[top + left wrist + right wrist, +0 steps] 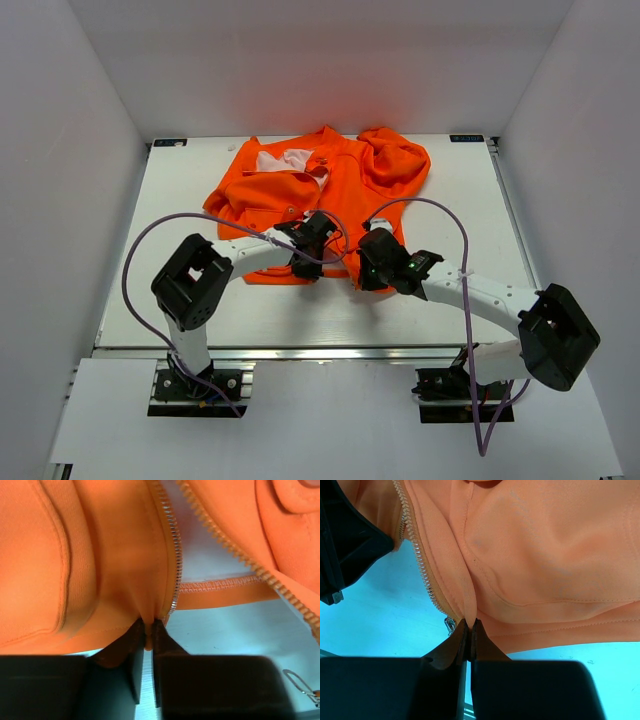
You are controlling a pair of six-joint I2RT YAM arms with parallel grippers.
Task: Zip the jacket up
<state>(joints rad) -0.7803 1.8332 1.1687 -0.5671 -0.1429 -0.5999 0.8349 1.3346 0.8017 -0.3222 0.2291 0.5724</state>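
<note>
Alignment step: my left fingers (165, 645) and right fingers (485, 647) are pinching the jacket (345, 190) hem beside its zipper (175, 555); next needs both ends mated.

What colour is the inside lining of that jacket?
The lining is pale pinkish white, inside the bright orange jacket; clearest in the top external view.

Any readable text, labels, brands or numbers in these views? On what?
No legible text.
Small dark tag at the white table's far-left corner: too small to read.
Matching tag at far-right corner: too small to read.
Bright orange fabric jacket: no print visible.
</note>
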